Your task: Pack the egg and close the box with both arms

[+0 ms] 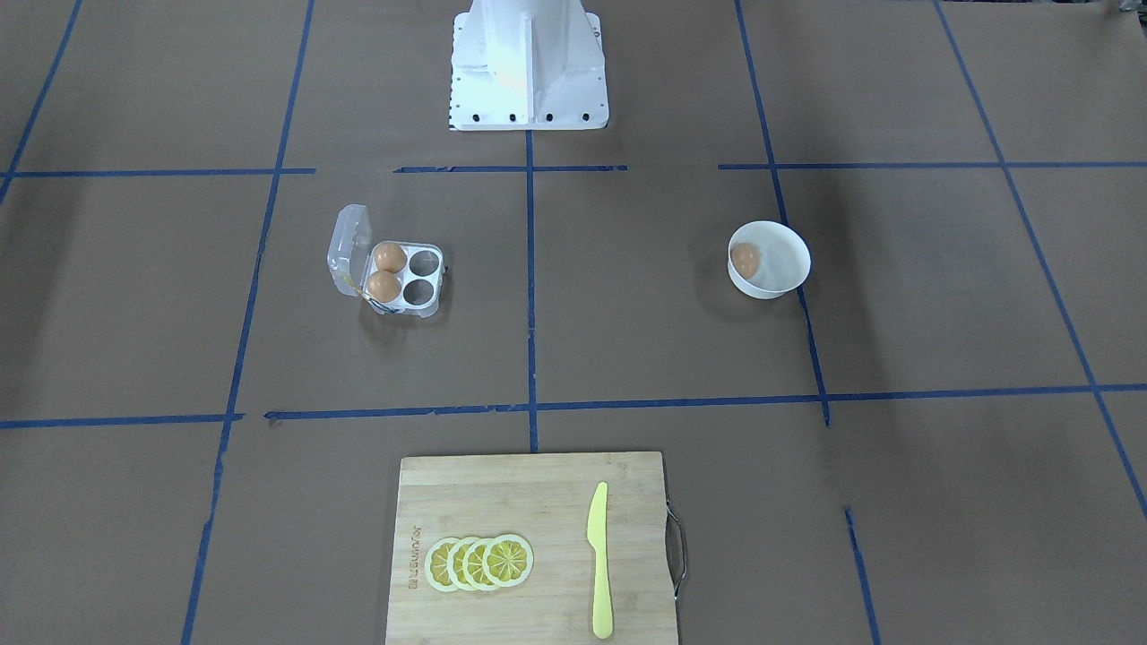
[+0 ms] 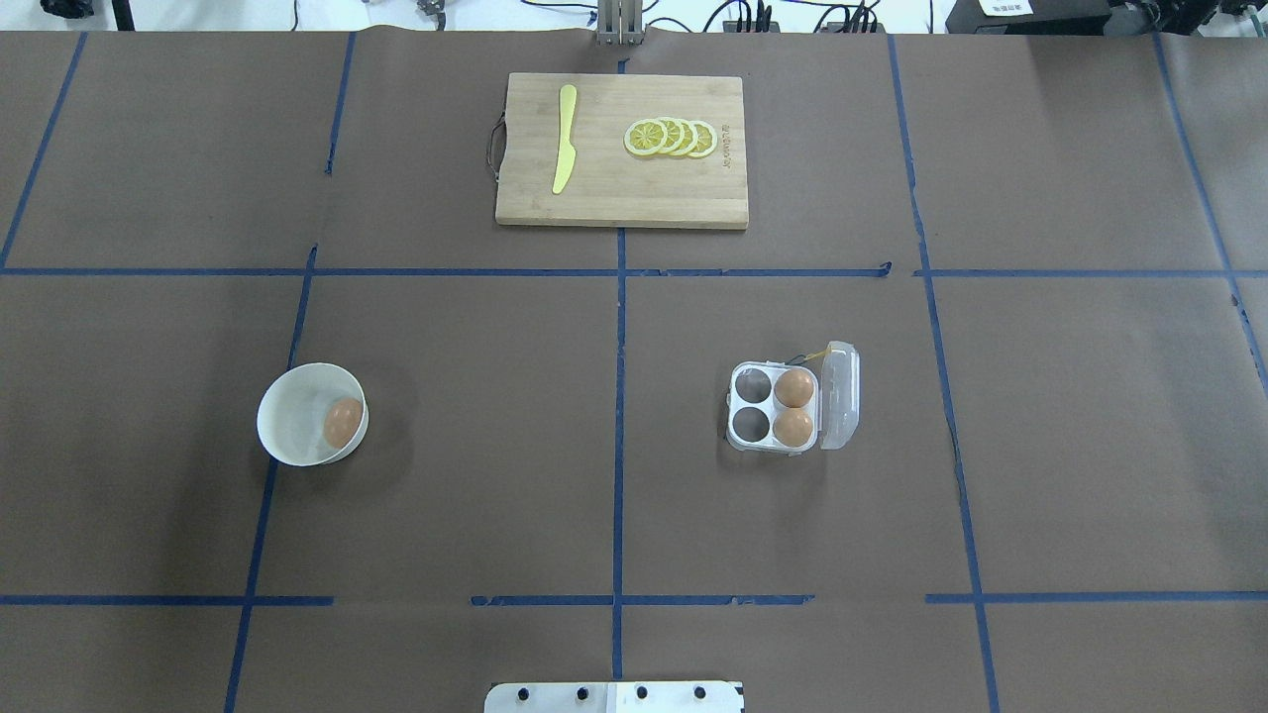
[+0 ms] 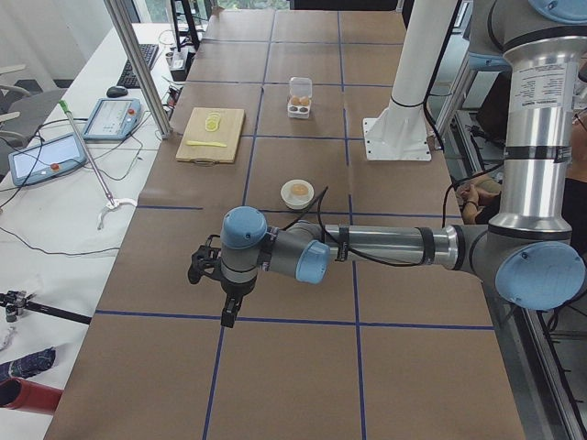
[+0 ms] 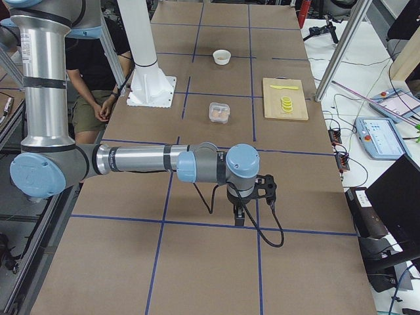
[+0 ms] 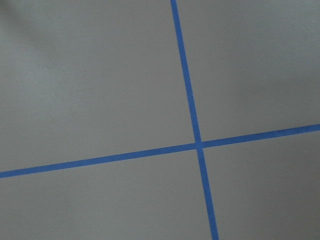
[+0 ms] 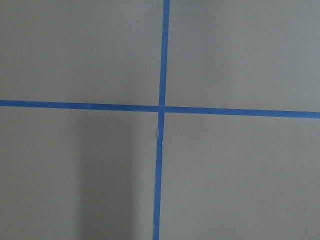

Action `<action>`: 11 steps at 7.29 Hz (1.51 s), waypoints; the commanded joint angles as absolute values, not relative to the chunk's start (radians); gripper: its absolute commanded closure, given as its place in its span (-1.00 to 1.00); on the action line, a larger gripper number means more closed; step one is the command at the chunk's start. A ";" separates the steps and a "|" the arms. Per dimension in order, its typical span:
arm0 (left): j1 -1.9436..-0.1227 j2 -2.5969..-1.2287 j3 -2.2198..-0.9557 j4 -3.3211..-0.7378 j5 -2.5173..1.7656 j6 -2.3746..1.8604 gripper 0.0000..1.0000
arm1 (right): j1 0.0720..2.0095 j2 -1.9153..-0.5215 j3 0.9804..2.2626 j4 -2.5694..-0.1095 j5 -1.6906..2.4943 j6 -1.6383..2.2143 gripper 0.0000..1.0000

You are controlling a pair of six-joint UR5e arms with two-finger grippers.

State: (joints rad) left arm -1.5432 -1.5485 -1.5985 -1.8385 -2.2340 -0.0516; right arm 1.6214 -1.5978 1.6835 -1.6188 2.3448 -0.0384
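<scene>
The clear egg box [image 2: 772, 408] lies on the table with its lid [image 2: 840, 396] open, two tan eggs in the cells by the lid and two cells empty. It also shows in the front view [image 1: 405, 273]. A third egg [image 2: 343, 422] lies in a white bowl [image 2: 292, 426], also in the front view [image 1: 745, 260]. My left gripper [image 3: 227, 316] shows only in the left side view, far from the bowl; I cannot tell its state. My right gripper [image 4: 239, 216] shows only in the right side view, far from the box; I cannot tell its state.
A wooden cutting board [image 2: 693, 188] with lemon slices [image 2: 672, 138] and a yellow knife [image 2: 565, 151] lies at the far middle. The white pedestal [image 1: 527, 63] stands at the robot's side. Both wrist views show only brown paper and blue tape lines.
</scene>
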 commanded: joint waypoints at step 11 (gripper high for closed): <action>-0.819 -1.540 -1.977 -2.089 -2.047 -1.125 -0.86 | 1.620 -1.582 1.712 -1.612 2.348 -0.034 -1.00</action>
